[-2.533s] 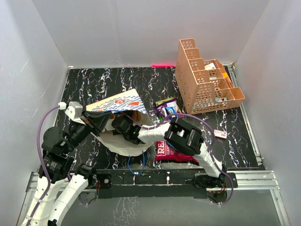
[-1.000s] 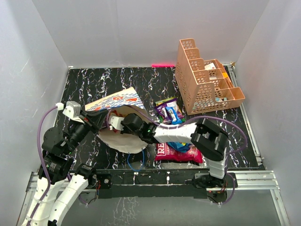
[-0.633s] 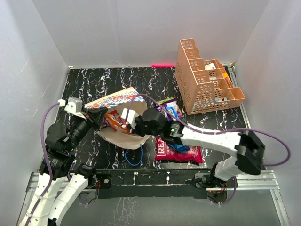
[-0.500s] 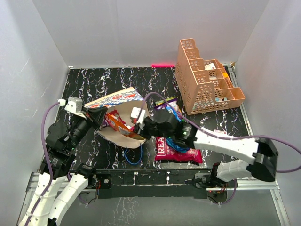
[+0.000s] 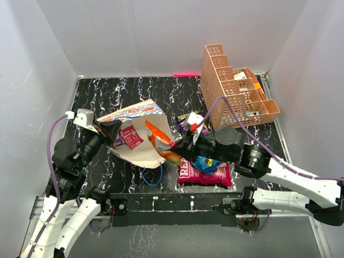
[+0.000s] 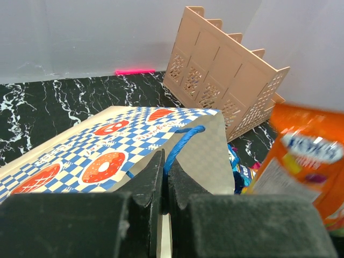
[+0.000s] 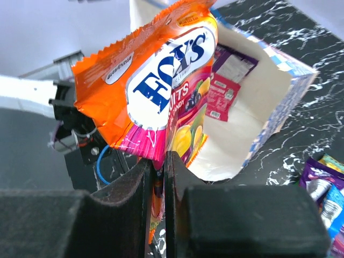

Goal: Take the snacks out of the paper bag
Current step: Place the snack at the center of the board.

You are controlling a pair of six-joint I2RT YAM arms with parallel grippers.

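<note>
The paper bag (image 5: pixel 137 115) lies on its side on the black marbled counter (image 5: pixel 107 94), its white inside facing the near edge and its mouth turned toward the right arm. The left end effector (image 5: pixel 114 130) grips the bag's blue cord handle. In the left wrist view its fingers (image 6: pixel 153 177) are pressed together with almost no gap, pinching the cord itself. A second cord loop (image 5: pixel 153 176) trails on the counter below the mouth.

The right end effector (image 5: pixel 180 148) is clamped on an orange Fox's packet (image 5: pixel 158 134). In the right wrist view its fingertips (image 7: pixel 141 177) are nearly touching, with the packet's lower seam between them and the packet standing up in front of the camera. From above, the packet sits at the bag's mouth and overlaps the rim; whether it is fully clear of the bag cannot be told.

A magenta packet (image 5: pixel 130 137) lies inside the bag against the white wall.

Outside the bag, a red REAL bag (image 5: pixel 212 176) lies flat near the front edge with a blue packet (image 5: pixel 207 163) on top of it, partly under the right arm. Purple packets (image 5: pixel 189 122) sit just beyond. An orange lattice rack (image 5: pixel 231 88) stands at the back right, well apart from the bag.
</note>
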